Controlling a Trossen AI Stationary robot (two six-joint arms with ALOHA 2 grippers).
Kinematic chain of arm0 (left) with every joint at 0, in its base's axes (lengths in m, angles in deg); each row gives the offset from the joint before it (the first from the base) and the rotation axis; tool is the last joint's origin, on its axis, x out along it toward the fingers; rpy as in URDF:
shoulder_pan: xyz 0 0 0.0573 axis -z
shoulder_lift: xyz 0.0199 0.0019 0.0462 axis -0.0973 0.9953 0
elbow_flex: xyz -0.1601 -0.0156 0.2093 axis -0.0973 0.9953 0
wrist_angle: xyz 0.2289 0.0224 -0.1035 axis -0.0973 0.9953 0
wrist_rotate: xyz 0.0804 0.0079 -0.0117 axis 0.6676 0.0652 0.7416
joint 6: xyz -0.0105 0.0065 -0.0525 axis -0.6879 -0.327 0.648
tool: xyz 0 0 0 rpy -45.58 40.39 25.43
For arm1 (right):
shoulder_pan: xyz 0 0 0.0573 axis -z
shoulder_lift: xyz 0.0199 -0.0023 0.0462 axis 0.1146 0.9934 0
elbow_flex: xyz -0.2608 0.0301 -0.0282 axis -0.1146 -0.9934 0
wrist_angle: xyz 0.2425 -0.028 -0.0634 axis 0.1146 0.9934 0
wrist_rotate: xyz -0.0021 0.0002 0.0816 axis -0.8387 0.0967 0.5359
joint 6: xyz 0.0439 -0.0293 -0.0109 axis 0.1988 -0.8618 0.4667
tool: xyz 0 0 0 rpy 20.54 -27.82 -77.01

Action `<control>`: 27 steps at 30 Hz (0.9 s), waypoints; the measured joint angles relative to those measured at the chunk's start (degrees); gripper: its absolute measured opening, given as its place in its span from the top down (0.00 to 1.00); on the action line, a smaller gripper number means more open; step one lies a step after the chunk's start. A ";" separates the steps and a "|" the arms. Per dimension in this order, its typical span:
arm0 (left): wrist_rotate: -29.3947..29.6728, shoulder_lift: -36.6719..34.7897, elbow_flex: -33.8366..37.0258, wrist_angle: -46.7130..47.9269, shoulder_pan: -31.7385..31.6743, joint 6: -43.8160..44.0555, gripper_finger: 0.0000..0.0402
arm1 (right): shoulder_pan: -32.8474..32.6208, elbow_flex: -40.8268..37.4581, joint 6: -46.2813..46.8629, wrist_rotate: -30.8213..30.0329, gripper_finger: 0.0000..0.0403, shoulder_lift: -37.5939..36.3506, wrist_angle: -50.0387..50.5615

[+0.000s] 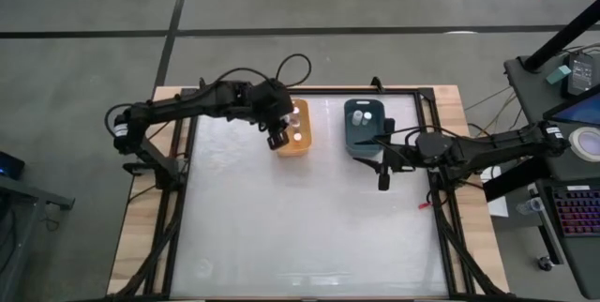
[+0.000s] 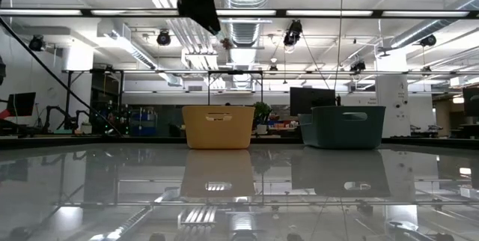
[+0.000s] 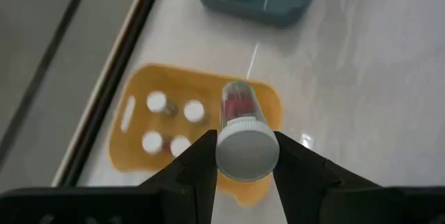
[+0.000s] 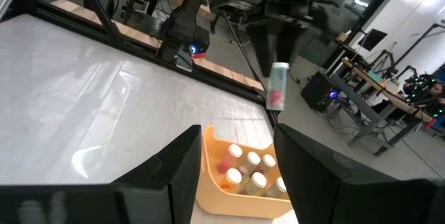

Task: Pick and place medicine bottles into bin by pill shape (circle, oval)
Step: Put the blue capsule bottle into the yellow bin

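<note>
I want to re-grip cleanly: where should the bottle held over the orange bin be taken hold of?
By the clear body just below the white cap, from the side: the medicine bottle hangs upright in the left gripper, its round body exposed.

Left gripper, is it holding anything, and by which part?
Yes: the left gripper holds a medicine bottle above the orange bin, its jaws closed near the white-capped end. The right gripper is empty.

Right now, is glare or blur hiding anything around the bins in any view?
Low view: the glossy table mirrors the ceiling lights and both bins, yet the yellow bin and teal bin stay readable. High view: the table is washed out and the caps in the yellow bin are faint. Left wrist view: the held bottle is sharp; the teal bin behind is soft.
</note>
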 joint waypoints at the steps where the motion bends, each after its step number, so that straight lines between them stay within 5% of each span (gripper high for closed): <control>1: 0.19 0.00 0.15 -1.11 -0.32 -0.97 0.74 | -0.01 0.00 0.15 -0.02 0.57 0.00 0.17; 19: 1.41 1.16 7.21 -21.81 -4.58 -5.61 0.74 | 0.00 0.00 0.30 -0.02 0.57 0.00 0.19; 27: 8.97 4.07 11.08 -24.83 -5.19 -4.38 0.74 | 0.00 0.00 0.33 -0.02 0.57 0.01 0.52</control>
